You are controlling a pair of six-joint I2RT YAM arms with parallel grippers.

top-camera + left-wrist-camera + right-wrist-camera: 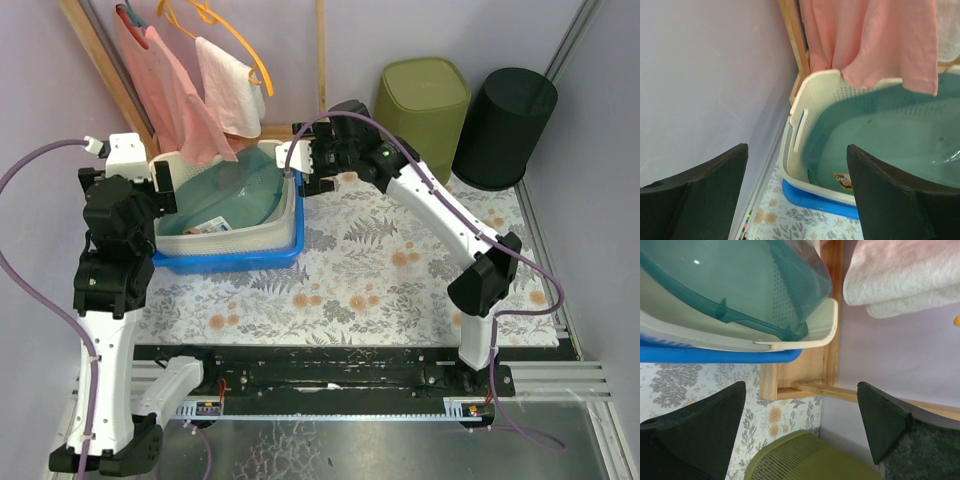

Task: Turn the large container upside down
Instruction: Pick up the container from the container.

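The large container, a blue tub (230, 262) (810, 197) (715, 356), stands upright at the back left of the floral mat. It is the outermost of a nested stack. A cream perforated basket (240, 237) (810, 95) sits in it, and a translucent teal tub (235, 190) (890, 130) (730, 280) lies tilted inside that. My left gripper (165, 190) (796, 150) hovers open over the stack's left end, holding nothing. At the stack's back right corner my right gripper (300, 165) (801, 387) is open too, apart from the rim.
A pink cloth (165, 80) and a white towel (228, 85) hang over the stack's back edge from a wooden frame (832, 315). An olive bin (425, 95) and a black bin (505, 125) stand at the back right. The purple wall (705, 75) is close on the left.
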